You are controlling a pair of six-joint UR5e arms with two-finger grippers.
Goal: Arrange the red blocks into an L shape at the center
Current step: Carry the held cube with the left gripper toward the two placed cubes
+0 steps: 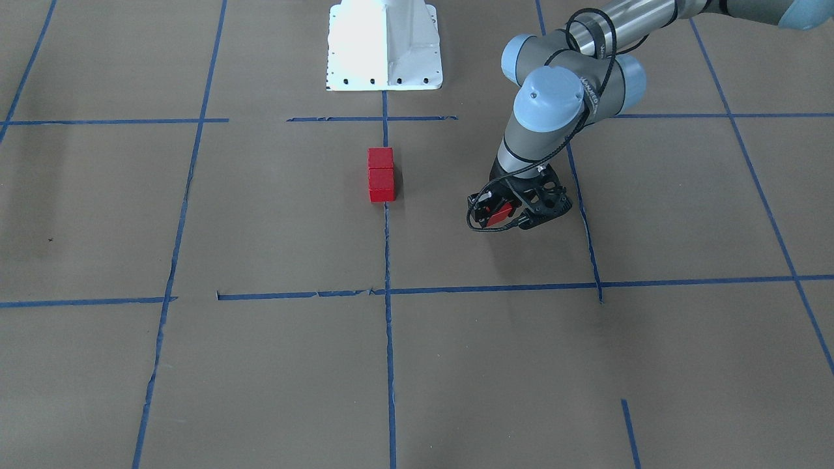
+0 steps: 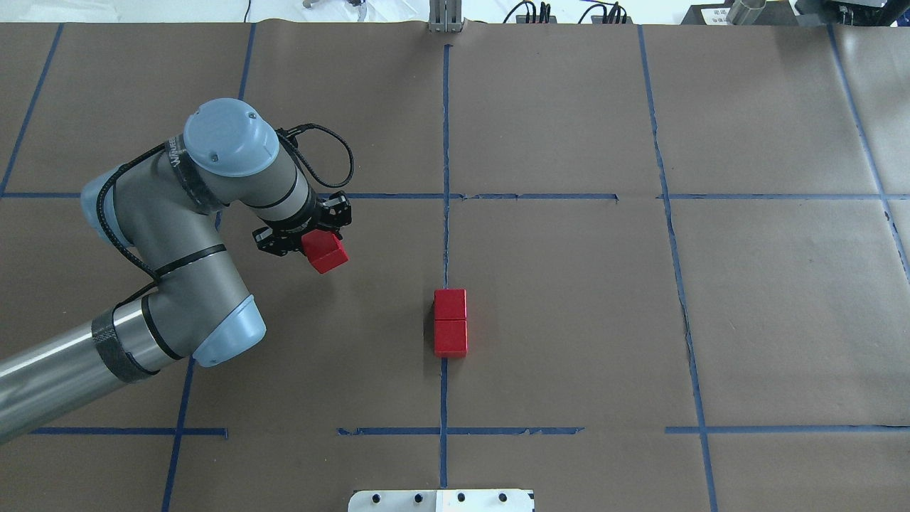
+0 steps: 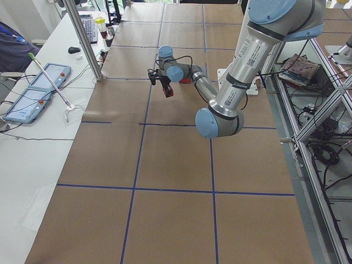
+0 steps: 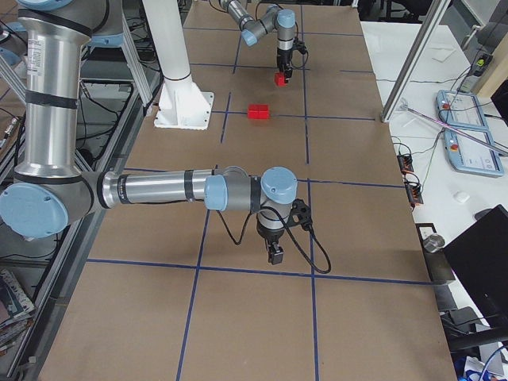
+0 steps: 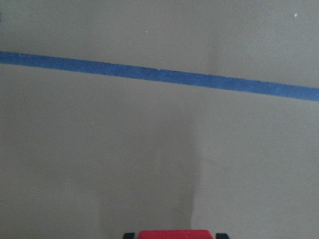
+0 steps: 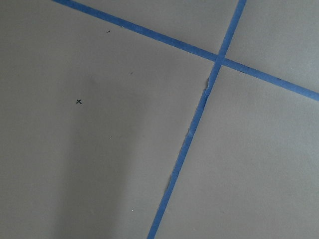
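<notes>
The left gripper [image 2: 318, 240] is clamped on the third red block [image 2: 325, 253] and holds it above the bench [image 2: 782, 320], over the left half of the center square [image 2: 561, 313], well apart from the others. The two red blocks [image 2: 450, 321] lie touching in a short row on the lengthwise blue tape line [image 2: 445, 242], which makes the L's long leg. The held block probably belongs beside one end of that row, touching it, as the foot. The right gripper [image 4: 275, 252] hangs over a distant square, out of the way. I cannot tell whether it is open.
</notes>
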